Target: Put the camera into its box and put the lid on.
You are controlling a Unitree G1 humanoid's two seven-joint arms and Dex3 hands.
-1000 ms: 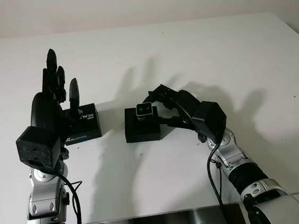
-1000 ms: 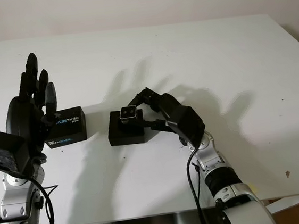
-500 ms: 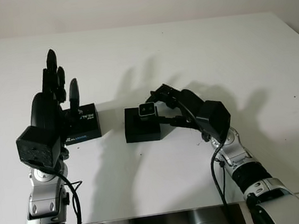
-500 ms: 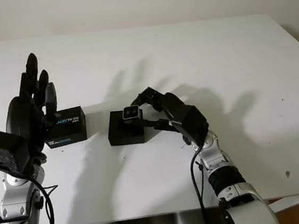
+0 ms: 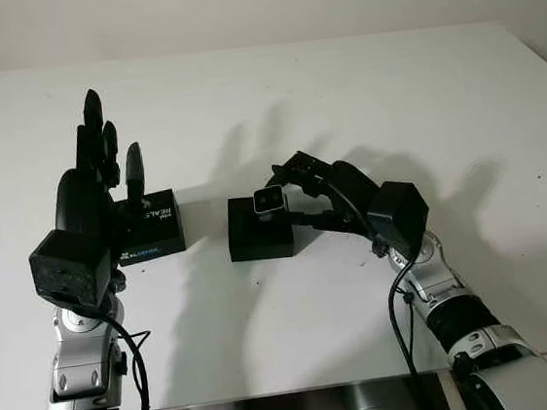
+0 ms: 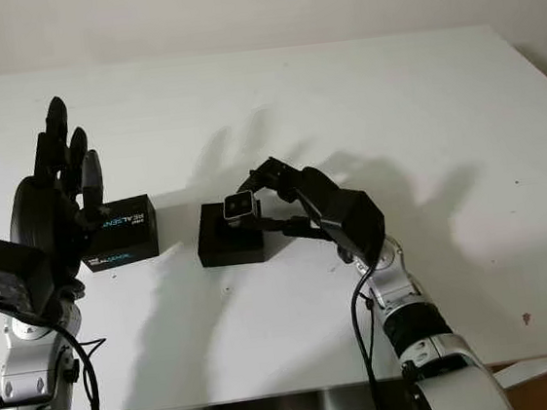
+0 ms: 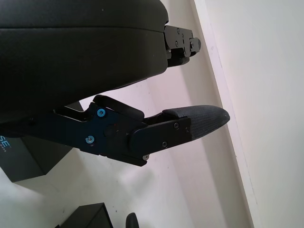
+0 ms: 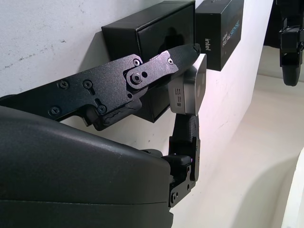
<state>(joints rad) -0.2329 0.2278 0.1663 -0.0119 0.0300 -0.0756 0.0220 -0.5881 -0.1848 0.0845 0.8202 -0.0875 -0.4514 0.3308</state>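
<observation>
A small silver camera (image 5: pixel 270 201) is pinched in my right hand (image 5: pixel 290 193), right over the far part of the open black box (image 5: pixel 258 243) at the table's middle. In the right wrist view the fingers (image 8: pixel 156 64) clamp the camera (image 8: pixel 190 90) from both sides above the box (image 8: pixel 152 28). I cannot tell whether the camera touches the box's inside. The black lid (image 5: pixel 151 232), with white and blue lettering, lies to the left of the box. My left hand (image 5: pixel 103 169) stands open and upright, just left of the lid and partly in front of it.
The white table (image 5: pixel 359 88) stretches wide behind and to the right of the box. Its front edge (image 5: pixel 274 393) runs close to both arms. A wall rises beyond the table's far edge.
My right wrist and forearm have swung a little to the right while the fingers keep the camera over the box. The left hand, the lid and the box have not moved.
</observation>
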